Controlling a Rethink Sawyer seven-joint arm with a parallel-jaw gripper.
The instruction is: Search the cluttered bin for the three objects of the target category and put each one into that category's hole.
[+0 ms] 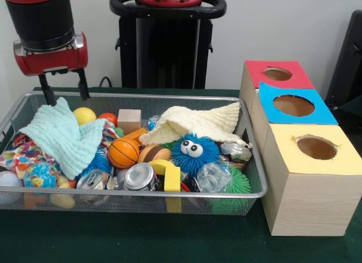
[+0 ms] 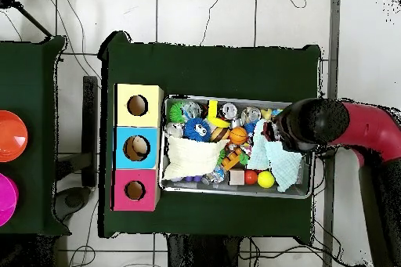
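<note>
The tool (image 1: 64, 86) hangs above the far left corner of the wire bin (image 1: 169, 194), its two dark fingers (image 1: 46, 89) spread apart and holding nothing. The fingertips sit just above the rim, over the upper edge of the mint cloth (image 1: 61, 134).

Taking the wire bin as reference, from left to right in the front view: a white baseball (image 1: 8, 182) lies at the left wall, with a patterned fabric (image 1: 21, 155) and a multicoloured ball (image 1: 39, 175) beside it. The mint cloth is draped over this left part, directly below the tool. Behind the cloth lie a yellow ball (image 1: 85, 115) and a red ball (image 1: 108, 118), both near the tool. A wooden cube (image 1: 129, 120) stands at the back centre. An orange basketball (image 1: 123, 152) rests mid-bin, with two crushed cans (image 1: 139, 177) in front of it against the near wall. A yellow block (image 1: 169, 176) lies just right of the cans. A cream cloth (image 1: 195, 123) covers the back right part, and a blue fuzzy toy with eyes (image 1: 194, 152) sits below it, well apart from the tool. A green spiky ball (image 1: 240, 184) lies at the near right corner.

To the right of the bin on the green counter (image 1: 113, 240) stand three wooden boxes, each with a round hole: red-topped (image 1: 277, 74), blue-topped (image 1: 293, 105) and yellow-topped (image 1: 317, 147).

In the overhead view the arm (image 2: 345, 123) covers the bin end farthest from the boxes.
</note>
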